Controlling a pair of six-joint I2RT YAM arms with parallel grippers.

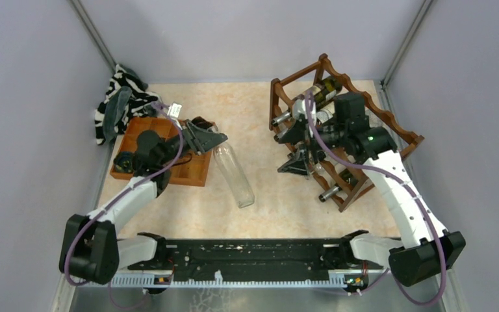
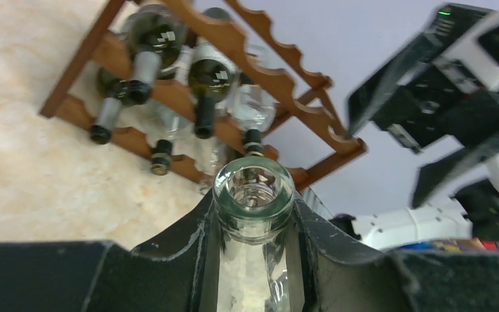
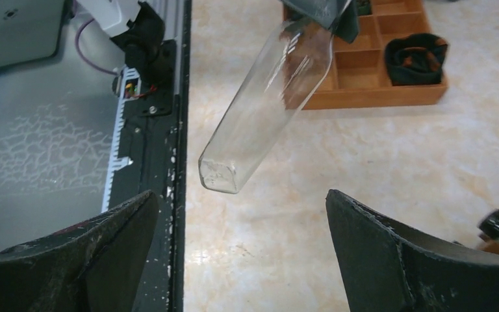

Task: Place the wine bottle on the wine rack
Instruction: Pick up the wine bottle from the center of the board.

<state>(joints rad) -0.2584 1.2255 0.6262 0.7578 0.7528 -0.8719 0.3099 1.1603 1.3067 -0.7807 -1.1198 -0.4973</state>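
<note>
The left pincer point(image 1: 212, 142) was closed snugly on the neck of the clear, empty wine bottle point(image 1: 234, 177), one dark finger point(image 2: 185, 244) pressed against each side just below the open mouth. The bottle slanted away from the grip, its base pointing toward the near edge of the table point(image 1: 260, 110). The base hung clear of the table. It hung just beside the orange-brown tray point(image 1: 193, 170) and well apart from the wine rack point(image 2: 230, 40). The right pincer point(image 3: 240, 250) stood spread wide and gripped nothing, its two fingers framing the bottle's base from a distance. It hung close to the front of the rack, where several dark bottles point(image 2: 209, 73) lay in the scalloped rails with their necks pointing outward. A black-and-white striped cloth point(image 1: 120, 97) sat bunched in the far left corner, behind the tray.
</note>
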